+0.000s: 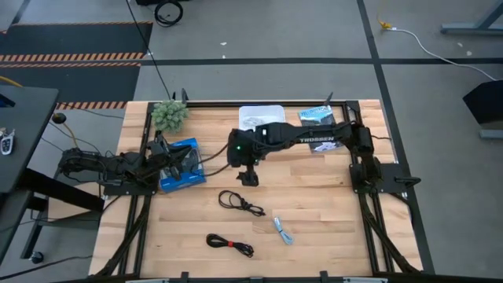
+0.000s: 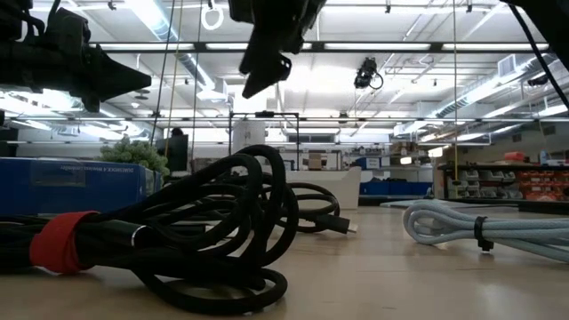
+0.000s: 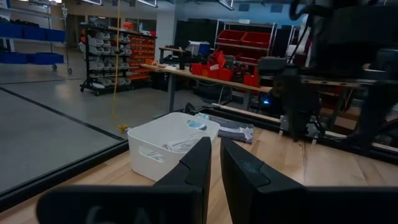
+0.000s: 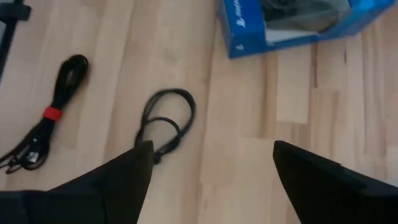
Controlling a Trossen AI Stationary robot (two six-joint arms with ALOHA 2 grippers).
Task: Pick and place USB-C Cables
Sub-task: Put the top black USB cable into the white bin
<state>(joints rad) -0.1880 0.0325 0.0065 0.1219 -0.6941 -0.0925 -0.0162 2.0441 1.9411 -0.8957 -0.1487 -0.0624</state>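
Note:
Three coiled cables lie flat on the wooden table: a plain black cable [image 1: 240,203] [image 4: 165,124], a black cable with a red tie [image 1: 229,244] [image 4: 46,127] [image 2: 160,240], and a light blue cable [image 1: 283,229] [image 2: 480,227]. A white cable [image 1: 255,119] lies inside the white bin [image 1: 275,110] [image 3: 149,140] at the far edge. My right gripper [image 1: 248,179] [image 4: 211,186] hangs open above the table, pointing down, just to the far side of the plain black cable and touching nothing. My left gripper [image 1: 187,161] [image 3: 216,155] rests shut at the left, over the blue box [image 1: 174,179].
The blue box [image 4: 298,22] [image 2: 71,182] sits left of centre. A small green plant [image 1: 169,114] stands at the far left corner, and a blue-grey packet [image 1: 318,116] lies right of the bin. Bare wood lies between the cables and around the near edge.

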